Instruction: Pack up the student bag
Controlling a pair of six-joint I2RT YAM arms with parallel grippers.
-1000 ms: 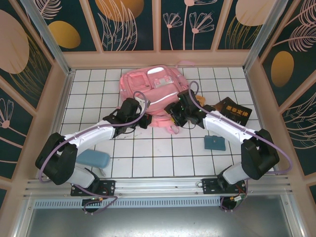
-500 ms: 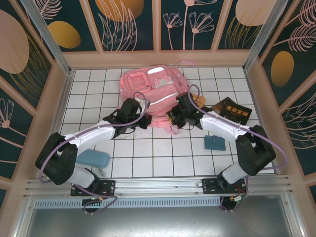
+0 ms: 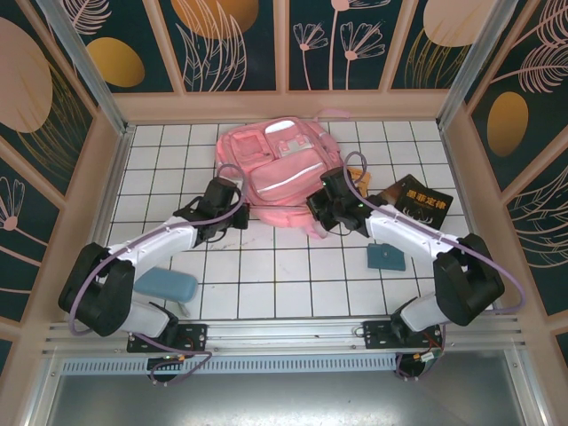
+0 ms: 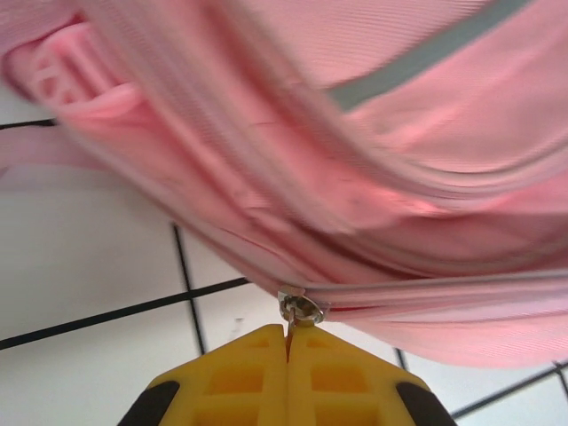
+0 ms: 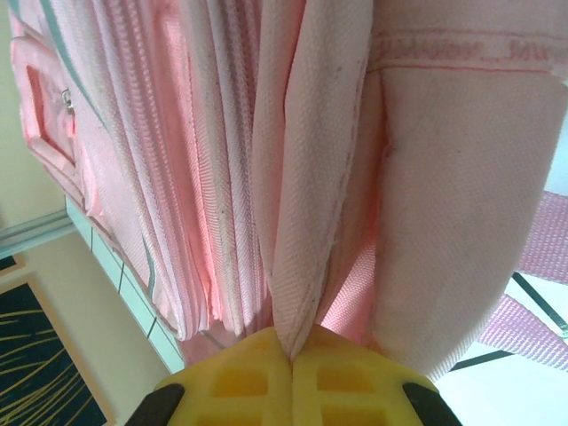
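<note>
From above, the student bag (image 3: 280,169) lies on the white-tiled table (image 3: 266,284), just ahead of the left hand (image 3: 240,213) and right hand (image 3: 316,209) — one at each near corner.

Left wrist: the left hand (image 4: 287,342) is pinched tight on a metal zipper pull (image 4: 299,309), with the bag just beyond its fingertips.

Right wrist: the right hand (image 5: 291,353) is clamped on a fold of the bag's pink fabric — the bag rises directly ahead.

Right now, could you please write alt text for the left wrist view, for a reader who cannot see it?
The left gripper is shut on the metal zipper pull of a pink backpack. The backpack, with a grey stripe, spreads across the upper frame above a white tiled table.
</note>
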